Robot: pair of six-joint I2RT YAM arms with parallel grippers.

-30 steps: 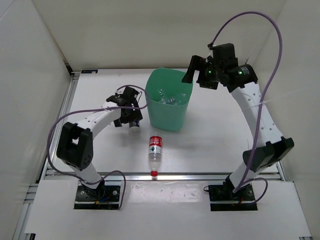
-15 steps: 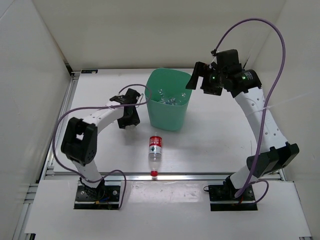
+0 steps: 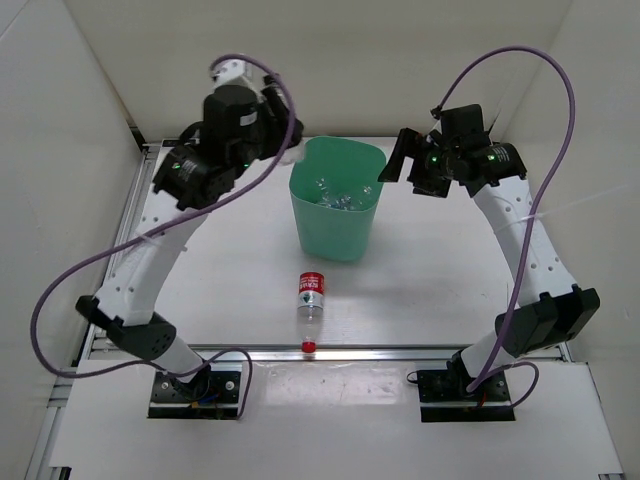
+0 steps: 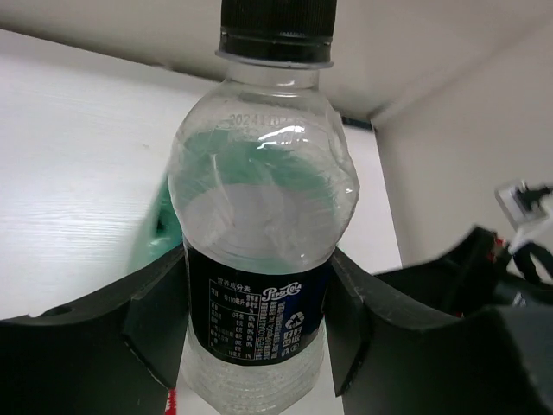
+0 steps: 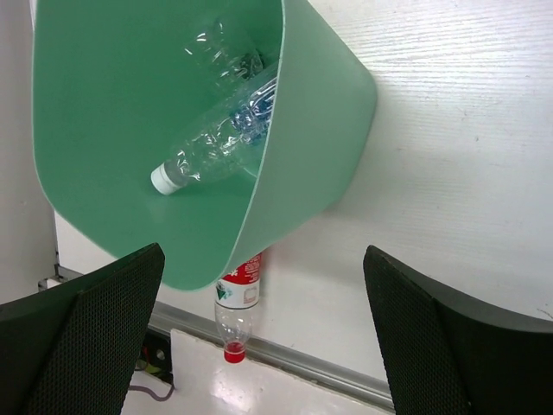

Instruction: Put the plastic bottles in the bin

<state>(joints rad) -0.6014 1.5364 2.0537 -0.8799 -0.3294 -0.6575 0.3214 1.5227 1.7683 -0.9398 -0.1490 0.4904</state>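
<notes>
My left gripper holds a clear plastic bottle with a dark label and a dark cap, gripped at the label. In the top view the left gripper hangs high by the left rim of the mint-green bin, and the wrist mostly hides the held bottle. Clear bottles lie inside the bin. A red-labelled, red-capped bottle lies on the table in front of the bin, and the same bottle shows in the right wrist view. My right gripper stands open and empty at the bin's right rim.
White walls enclose the table on the left, back and right. A metal rail runs along the near edge between the two arm bases. Purple cables loop above both arms.
The left gripper closed on the dark-labelled bottle on the table left of the bin and lifted it up to the bin's left rim. The right gripper shifted slightly right.
</notes>
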